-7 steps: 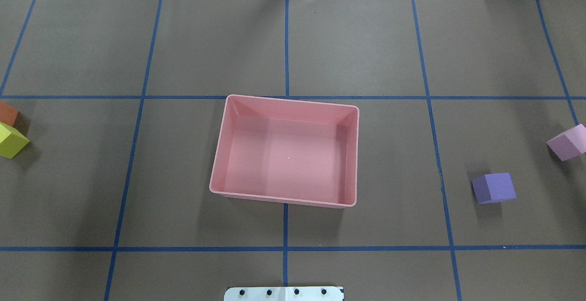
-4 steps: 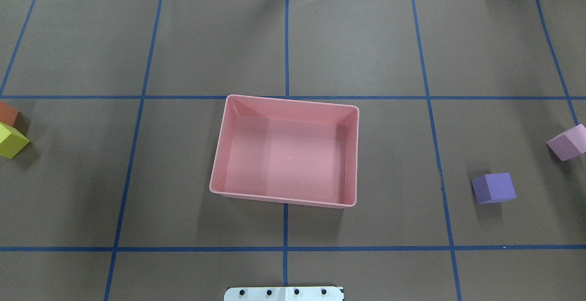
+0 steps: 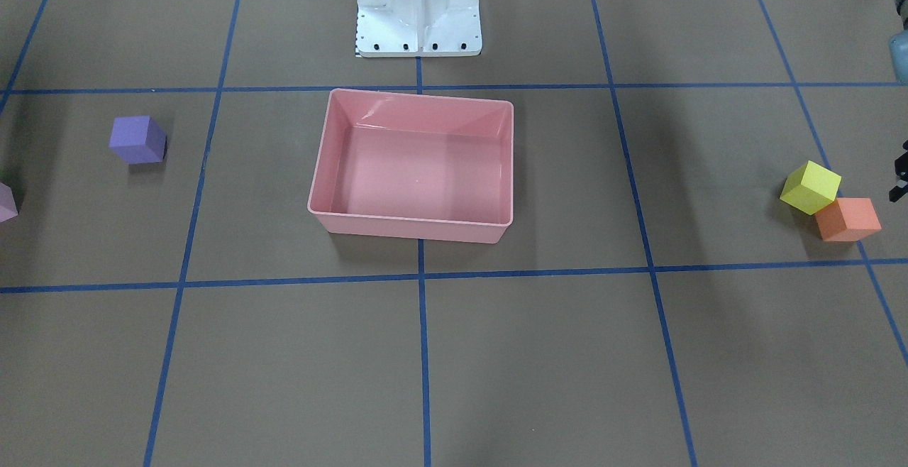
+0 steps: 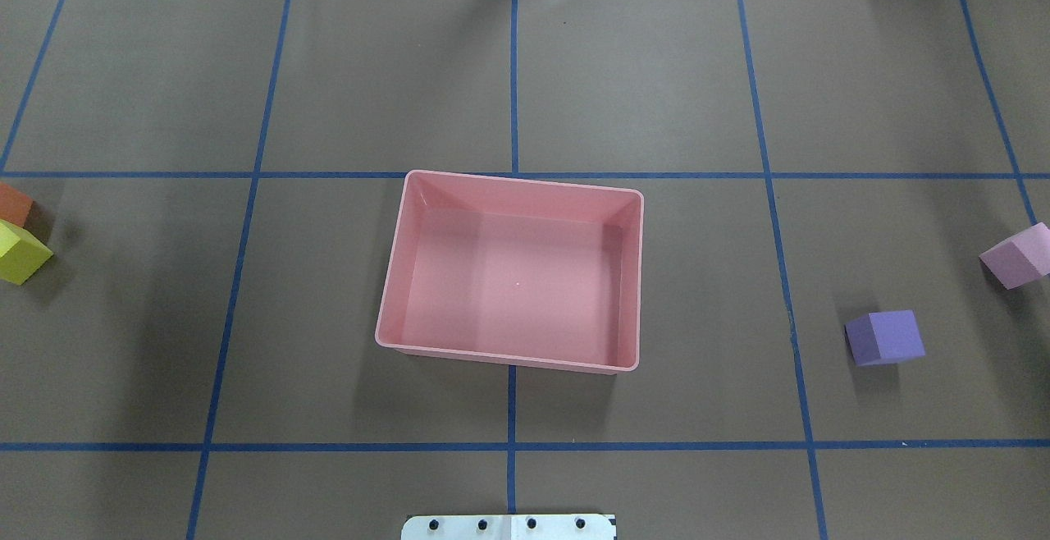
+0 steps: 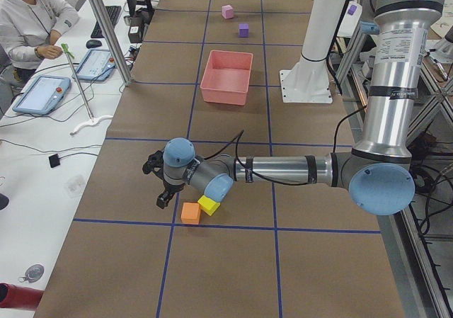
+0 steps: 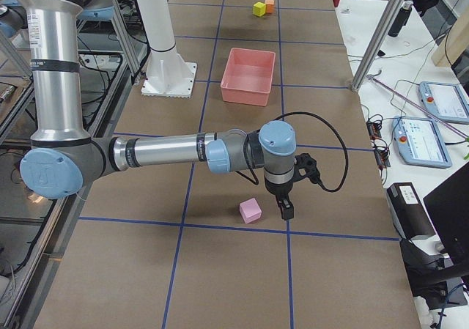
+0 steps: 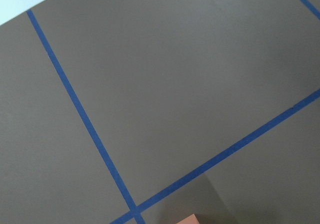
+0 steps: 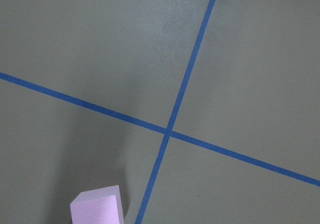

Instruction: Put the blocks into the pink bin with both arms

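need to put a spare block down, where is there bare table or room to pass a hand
Bare: the table beyond the pink bin, the strip nearest the base, and the gaps between bin and purple block and bin and yellow block. Crowded: yellow touches orange block with the left hand beside; right hand beside light pink block.

Yellow block (image 3: 811, 187) touches orange block (image 3: 848, 219), no gap; purple block (image 3: 137, 139) and light pink block (image 4: 1017, 256) well apart.

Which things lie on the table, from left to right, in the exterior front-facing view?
light pink block → purple block → pink bin → yellow block → orange block
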{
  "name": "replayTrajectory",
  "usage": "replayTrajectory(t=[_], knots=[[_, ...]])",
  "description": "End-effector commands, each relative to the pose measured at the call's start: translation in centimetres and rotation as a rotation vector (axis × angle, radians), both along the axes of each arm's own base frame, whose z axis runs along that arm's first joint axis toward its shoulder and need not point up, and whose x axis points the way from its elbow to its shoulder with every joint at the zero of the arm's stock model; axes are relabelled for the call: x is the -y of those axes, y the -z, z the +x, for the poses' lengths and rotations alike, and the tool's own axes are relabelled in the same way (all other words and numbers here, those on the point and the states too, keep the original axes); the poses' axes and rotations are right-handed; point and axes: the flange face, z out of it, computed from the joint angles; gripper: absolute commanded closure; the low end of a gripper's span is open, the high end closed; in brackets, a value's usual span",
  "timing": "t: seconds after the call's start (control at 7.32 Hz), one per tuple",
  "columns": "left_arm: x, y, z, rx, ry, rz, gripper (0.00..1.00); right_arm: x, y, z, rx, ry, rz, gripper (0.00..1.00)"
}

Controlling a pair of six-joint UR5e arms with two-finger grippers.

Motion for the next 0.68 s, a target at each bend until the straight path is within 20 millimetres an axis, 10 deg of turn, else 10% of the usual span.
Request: replayTrajectory(t=[0.0, 0.55], knots=[[-0.6, -1.8, 2.2, -0.054, 0.147, -0.126, 0.0, 0.0, -0.2, -0.1, 0.005, 0.002, -0.003, 0.0], [-1.4, -4.9, 7.1, 0.008, 0.201, -0.196, 0.01, 0.0, -0.2, -0.1, 0.004, 0.005, 0.004, 0.0]])
